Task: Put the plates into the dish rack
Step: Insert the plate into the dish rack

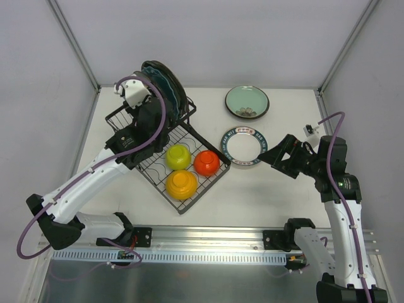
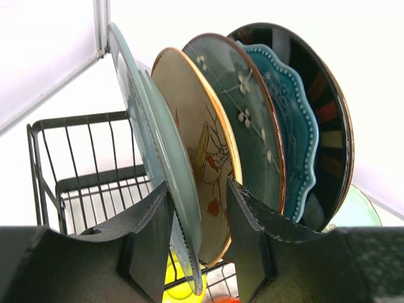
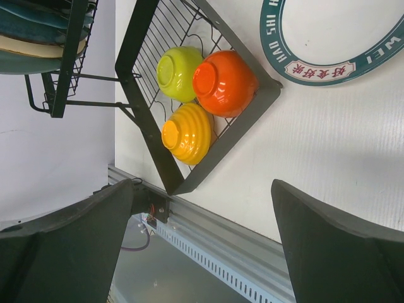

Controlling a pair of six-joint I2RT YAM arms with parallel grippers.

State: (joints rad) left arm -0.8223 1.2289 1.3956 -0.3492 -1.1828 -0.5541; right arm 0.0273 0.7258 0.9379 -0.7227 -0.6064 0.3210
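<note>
The black wire dish rack (image 1: 151,177) stands left of centre, with several plates (image 1: 165,85) upright in its raised section. My left gripper (image 1: 151,110) is over that section. In the left wrist view it (image 2: 197,184) is open, its jaws either side of the lower rims of a pale green plate (image 2: 158,126) and a cream painted plate (image 2: 196,120). Behind these stand a dark teal plate (image 2: 243,107), a scalloped teal plate (image 2: 293,126) and a dark one (image 2: 328,126). A white plate with a teal lettered rim (image 1: 243,146) lies flat on the table. My right gripper (image 1: 270,156) is open and empty just right of it.
A mint green plate (image 1: 247,101) with a flower painted on it lies at the back. Yellow-green (image 3: 177,72), orange (image 3: 224,82) and yellow (image 3: 186,132) bowls sit upside down in the rack's lower tray (image 3: 145,126). A metal rail (image 1: 208,243) runs along the near edge.
</note>
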